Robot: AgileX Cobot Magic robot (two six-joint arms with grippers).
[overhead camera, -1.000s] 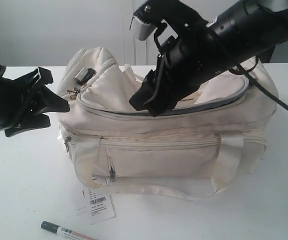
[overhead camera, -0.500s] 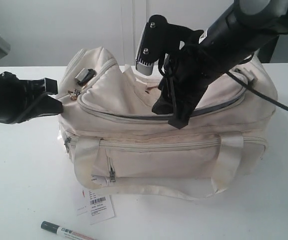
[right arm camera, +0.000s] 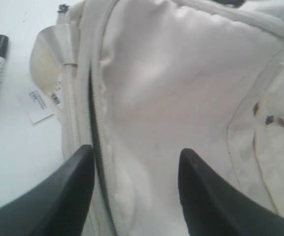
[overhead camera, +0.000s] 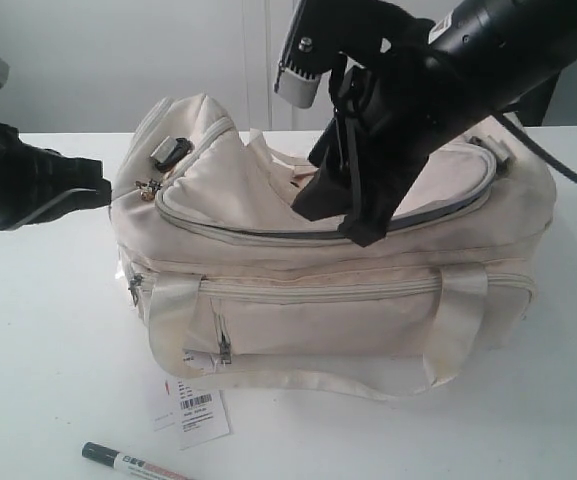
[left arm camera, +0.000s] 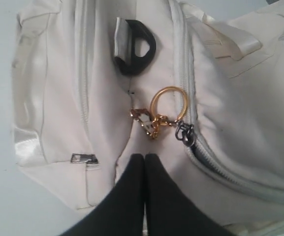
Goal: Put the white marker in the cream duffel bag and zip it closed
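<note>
Two arms: the left gripper (overhead camera: 96, 192) comes in from the left at the end of the bag (overhead camera: 318, 310); the right gripper (overhead camera: 340, 222) hangs from the upper right over the bag's top.
Counter (overhead camera: 48, 350): plain white and flat, carrying the bag in the middle.
Room: a pale wall (overhead camera: 118, 60) with thin vertical lines runs behind the counter.
Bag: cream fabric, lying lengthwise, one glossy handle looped down its front, a front zip pocket between them.
Marker (overhead camera: 133, 462): on the counter in front of the bag, outside it, dark cap to the left, well apart from both grippers.
Tag (overhead camera: 196, 410): white with a barcode, flat on the counter between bag and marker.
Left jaws: clenched, tips pressed against each other with nothing between them, just beside a gold ring (left arm camera: 167, 103) and the dark zipper pull (left arm camera: 185, 133).
Right jaws: released and about half open, empty, one tip over the top zipper line and one over the top panel; whether they touch the fabric I cannot tell.
Top zipper (right arm camera: 93, 123): parted, showing a dark slit.
Hidden: the right arm covers the middle of the top panel; the bag's inside is only that slit.
Cut off: the marker's far end runs past the picture's bottom edge.
Hard to make out: the tag's print, and the left jaws in the exterior view, where they read as one dark mass.
</note>
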